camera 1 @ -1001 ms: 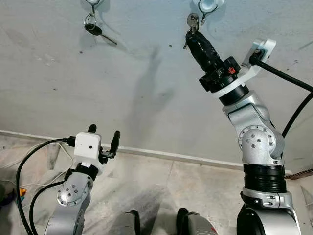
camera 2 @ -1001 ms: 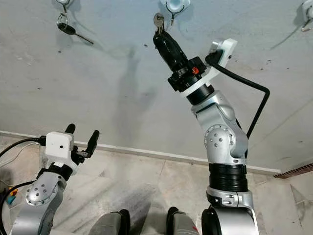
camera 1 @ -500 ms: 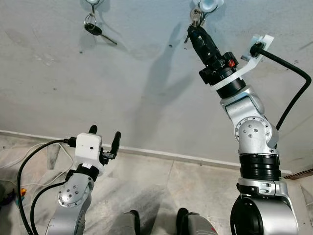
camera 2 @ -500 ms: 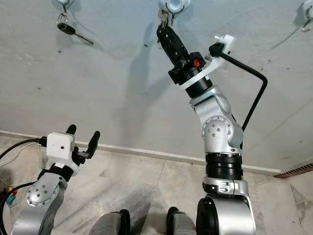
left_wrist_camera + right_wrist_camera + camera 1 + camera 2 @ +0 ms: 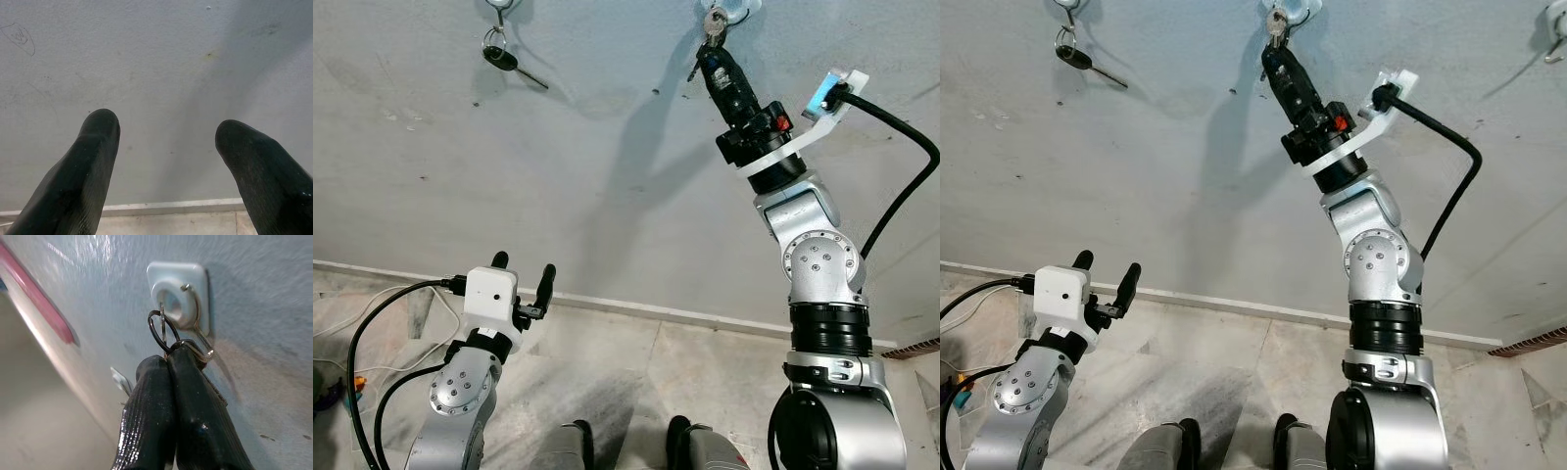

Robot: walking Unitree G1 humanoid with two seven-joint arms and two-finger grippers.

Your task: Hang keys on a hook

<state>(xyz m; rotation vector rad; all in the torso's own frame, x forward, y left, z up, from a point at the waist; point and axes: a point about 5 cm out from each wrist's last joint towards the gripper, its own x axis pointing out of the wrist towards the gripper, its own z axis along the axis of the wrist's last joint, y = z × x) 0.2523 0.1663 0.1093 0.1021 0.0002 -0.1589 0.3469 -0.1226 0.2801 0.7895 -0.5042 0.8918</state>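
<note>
Right end effector pinching keys at the hook, a key blade showing; left end effector spread.

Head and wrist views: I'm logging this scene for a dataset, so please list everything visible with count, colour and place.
Keys: one set on a dark ring, pinched in the right gripper, right at the hook.
Hook: one, white base with metal wire, on the wall above the right arm.
Second key set: one, dark, hanging from another hook up on the left.
Wall: grey, with pale skirting.
Floor: grey tiles.
Cables: black, low on the left.
Right gripper: black, raised.
Left gripper: black, open, held low.
</note>
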